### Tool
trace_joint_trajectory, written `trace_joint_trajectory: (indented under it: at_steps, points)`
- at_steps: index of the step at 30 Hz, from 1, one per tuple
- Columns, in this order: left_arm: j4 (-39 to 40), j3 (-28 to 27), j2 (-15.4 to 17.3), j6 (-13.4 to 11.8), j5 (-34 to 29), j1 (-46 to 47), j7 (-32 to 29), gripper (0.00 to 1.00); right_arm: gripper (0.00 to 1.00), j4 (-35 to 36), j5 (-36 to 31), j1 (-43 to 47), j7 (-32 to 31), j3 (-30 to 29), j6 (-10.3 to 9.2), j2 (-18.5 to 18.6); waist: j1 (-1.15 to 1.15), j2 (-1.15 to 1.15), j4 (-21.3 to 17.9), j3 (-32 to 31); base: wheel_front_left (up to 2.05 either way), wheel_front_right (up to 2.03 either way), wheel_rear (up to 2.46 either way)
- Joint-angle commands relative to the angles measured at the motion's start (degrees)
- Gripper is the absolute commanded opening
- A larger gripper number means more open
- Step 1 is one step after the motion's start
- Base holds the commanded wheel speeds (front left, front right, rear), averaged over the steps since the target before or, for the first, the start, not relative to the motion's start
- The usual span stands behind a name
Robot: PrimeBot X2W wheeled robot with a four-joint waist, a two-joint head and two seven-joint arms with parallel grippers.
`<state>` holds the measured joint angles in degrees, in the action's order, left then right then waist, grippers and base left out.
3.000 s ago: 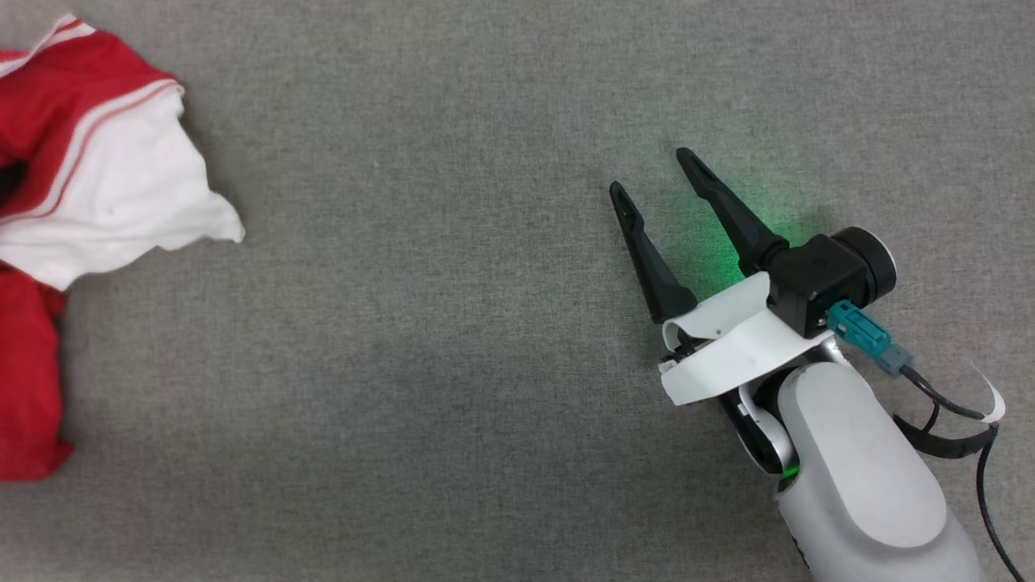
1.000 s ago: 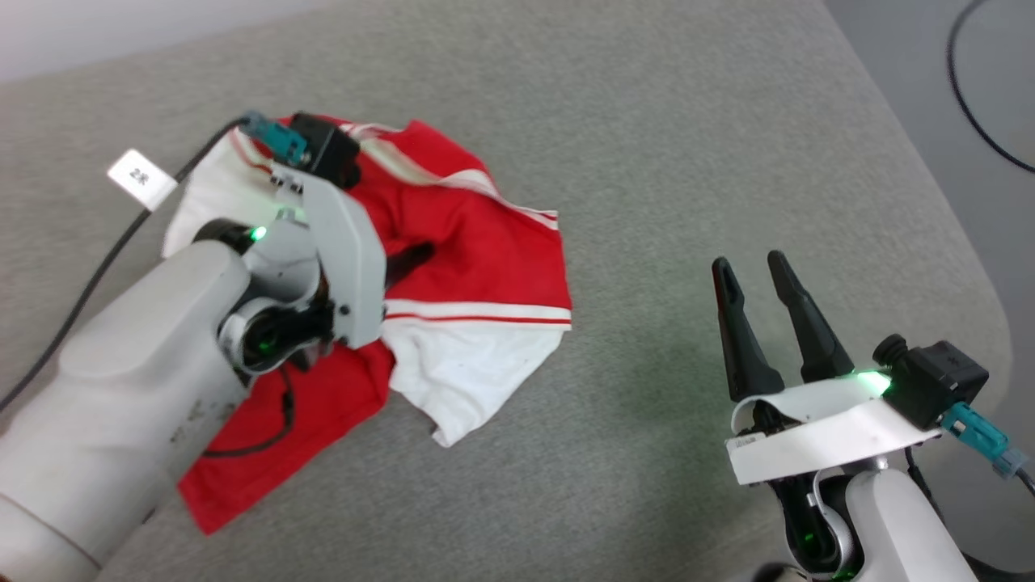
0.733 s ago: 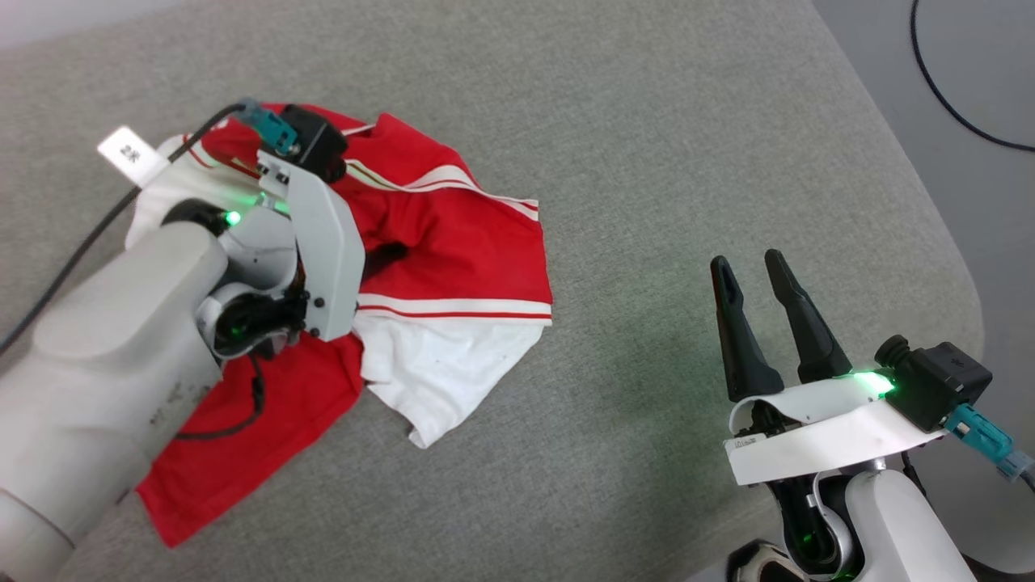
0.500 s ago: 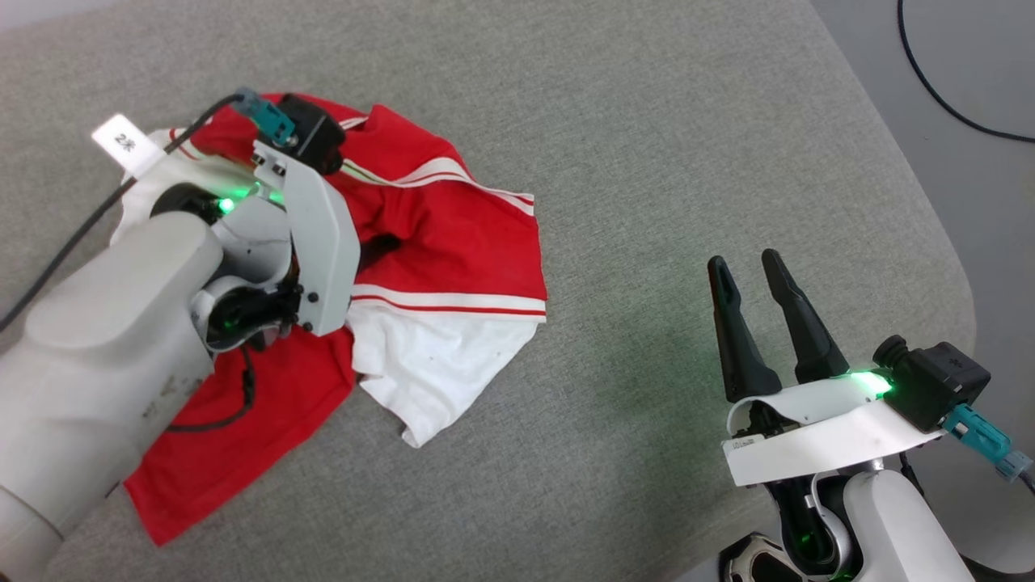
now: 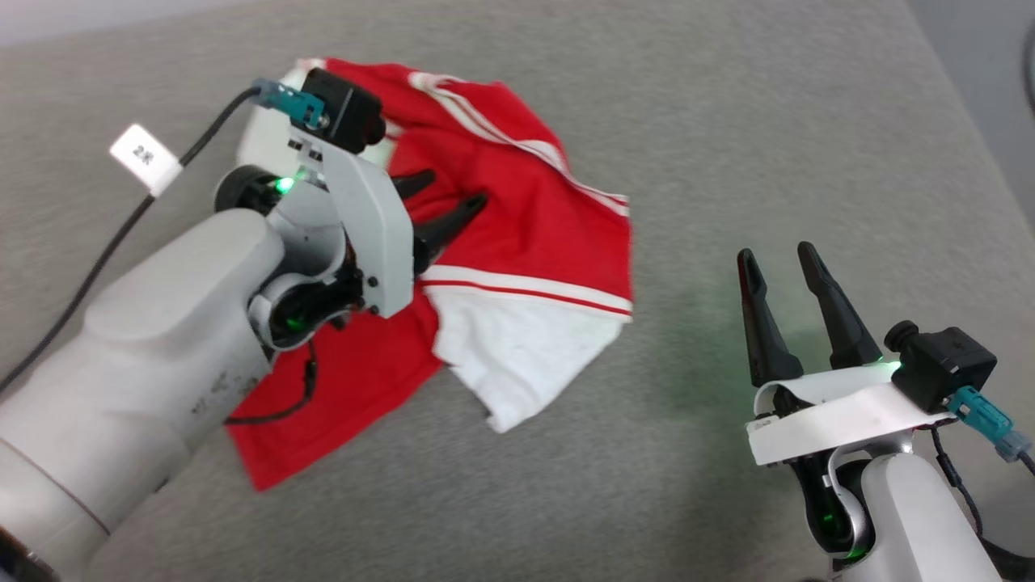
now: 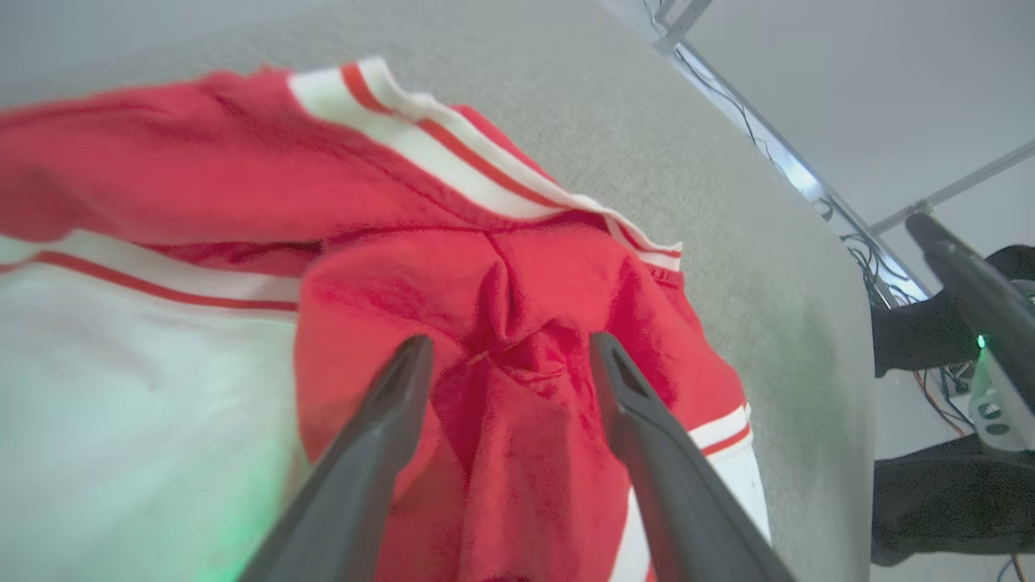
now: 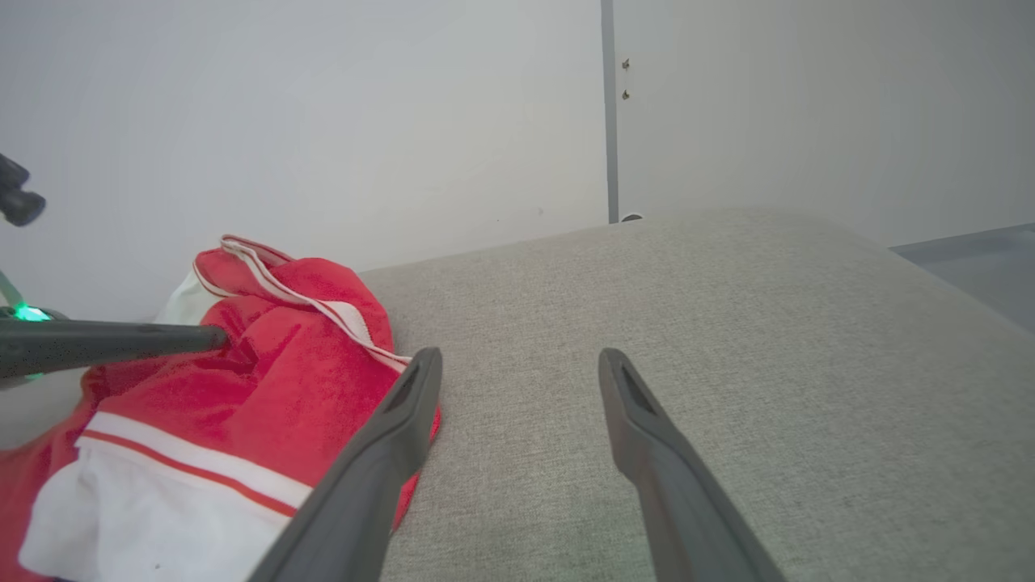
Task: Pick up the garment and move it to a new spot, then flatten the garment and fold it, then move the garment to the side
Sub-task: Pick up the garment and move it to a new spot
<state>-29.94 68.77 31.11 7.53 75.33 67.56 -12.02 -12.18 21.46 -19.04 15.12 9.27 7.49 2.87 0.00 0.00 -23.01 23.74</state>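
On the grey pad (image 5: 728, 121): the shirt (image 5: 525, 234) lies bunched on your left half, its red body rumpled and one white sleeve end spread toward the near side.
Left gripper (image 5: 458, 186): fingers spread and empty, with the tips just over a raised red fold.
Right gripper (image 5: 775, 252): fingers apart and empty, over bare pad and a little apart from the shirt.
Risk, snag: if you pull away with the tips low, a finger could catch that fold and drag the heap along.
Risk, layers: the cloth is piled on itself, so a pinch here would likely take several layers and spoil the flattening.
Risk, cable: the left wrist's black cable (image 5: 275, 416) hangs over the red cloth and might hook it.
Edges: the far edge runs near the shirt. The rounded right corner sits beyond your right gripper, with floor (image 5: 1003, 48) past it.
Open room: there is wide bare pad ahead of the right gripper, so spread it there.
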Motion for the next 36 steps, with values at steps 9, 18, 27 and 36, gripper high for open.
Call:
trace_joint_trajectory:
  at_steps: [9, 18, 27, 36]
  points:
    - [3.6, -0.6, 2.3, -0.1, 5.2, -7.9, 14.1, 1.0, 1.0, -5.8, -5.7, 0.0, 0.0, -2.8, 0.0, 0.1, 0.0, 0.0, 15.3, -10.0, 0.0, 0.0, 0.0]
    - [2.8, -2.5, 4.0, -0.1, 12.4, -22.2, 25.0, 1.0, 1.0, -9.0, -9.8, 3.6, 0.0, -7.1, 0.0, 0.3, 0.0, 0.0, 22.7, -15.5, 0.0, 0.0, 0.0]
    - [1.1, -8.5, 6.5, -0.1, 8.9, -33.4, 27.2, 1.0, 1.0, -8.8, -9.3, 9.4, -0.1, -10.8, 0.0, 2.5, 0.0, 0.0, 27.4, -18.9, 0.0, 0.0, 0.0]
    - [5.1, -31.5, 6.2, -0.6, -8.5, -49.4, 27.1, 1.0, 1.0, -6.3, -8.5, 15.1, -1.3, -14.0, 0.0, 4.1, 0.0, 0.0, 27.8, -21.3, 0.0, 0.0, 0.0]
